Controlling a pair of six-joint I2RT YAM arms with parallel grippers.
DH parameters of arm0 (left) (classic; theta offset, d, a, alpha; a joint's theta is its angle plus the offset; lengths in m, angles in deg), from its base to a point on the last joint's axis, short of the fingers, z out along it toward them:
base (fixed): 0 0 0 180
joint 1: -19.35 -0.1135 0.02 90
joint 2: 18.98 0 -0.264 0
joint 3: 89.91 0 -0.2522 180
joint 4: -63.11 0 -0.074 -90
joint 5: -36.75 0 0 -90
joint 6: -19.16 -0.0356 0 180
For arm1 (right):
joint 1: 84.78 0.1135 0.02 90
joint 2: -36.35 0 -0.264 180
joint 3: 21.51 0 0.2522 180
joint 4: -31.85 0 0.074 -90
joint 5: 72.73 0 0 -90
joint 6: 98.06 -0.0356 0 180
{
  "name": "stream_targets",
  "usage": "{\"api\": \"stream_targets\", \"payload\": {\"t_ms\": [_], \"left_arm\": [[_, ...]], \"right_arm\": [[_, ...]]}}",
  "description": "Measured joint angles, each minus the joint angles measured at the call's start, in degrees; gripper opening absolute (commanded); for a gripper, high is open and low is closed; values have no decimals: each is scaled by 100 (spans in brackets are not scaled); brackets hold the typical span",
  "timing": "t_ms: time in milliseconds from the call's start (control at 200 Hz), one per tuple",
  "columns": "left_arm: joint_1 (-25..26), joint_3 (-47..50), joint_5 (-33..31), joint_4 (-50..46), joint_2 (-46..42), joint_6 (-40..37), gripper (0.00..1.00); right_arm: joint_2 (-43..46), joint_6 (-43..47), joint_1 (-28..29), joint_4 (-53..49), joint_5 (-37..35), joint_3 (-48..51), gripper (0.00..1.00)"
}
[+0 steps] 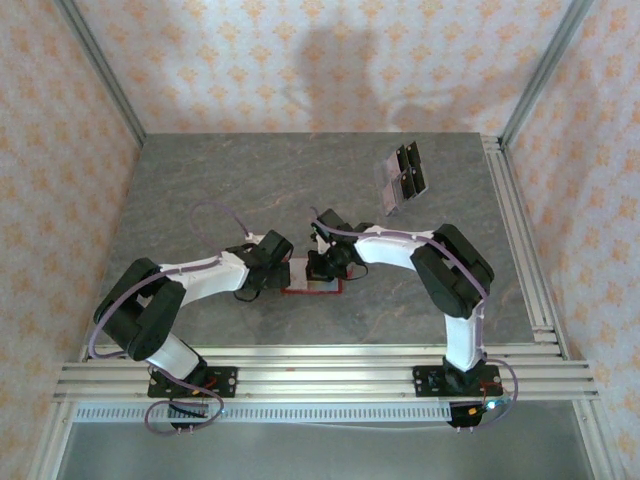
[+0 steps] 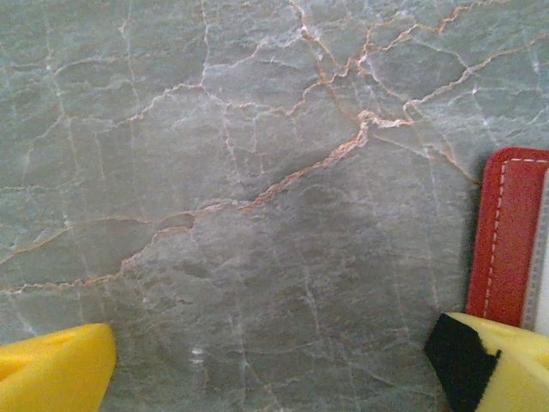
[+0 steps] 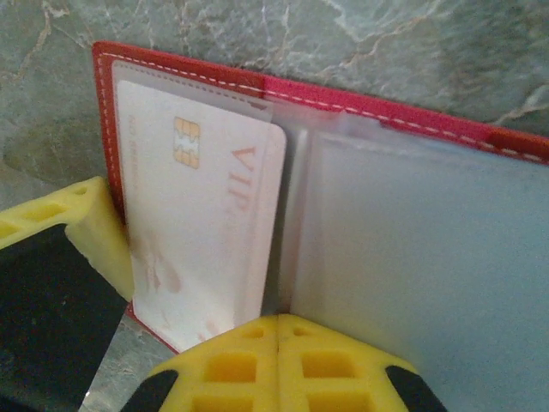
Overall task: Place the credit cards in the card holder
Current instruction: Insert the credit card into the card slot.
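Lying open between the grippers: red card holder (image 3: 343, 99).
Closed right gripper (image 3: 279, 360), tips together over the holder's middle; one pale card (image 3: 197, 223) sleeved just ahead-left. Open left gripper (image 2: 273, 365), holder beside one finger (image 2: 506, 360). Other credit cards (image 1: 403, 178) well beyond the right gripper.

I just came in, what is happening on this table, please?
The right gripper and left gripper meet at the red card holder, which lies open on the table. One pale card with a chip sits inside it. The right gripper is shut over the holder's middle; the left is open beside it. More cards wait farther back.
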Motion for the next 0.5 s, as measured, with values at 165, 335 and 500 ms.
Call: {"api": "stream_targets", "payload": {"t_ms": [165,335,500], "left_arm": [[120,-153,-111,-330,-52,131,100],[111,-437,-289,-640,-186,199,100],[17,-728,-417,-828,-262,188,100]], "right_arm": [[614,125,-291,-229,-92,7,33],[903,498,-553,-667,-542,-201,43],[728,1012,-538,-1099,-1019,-404,45]]}}
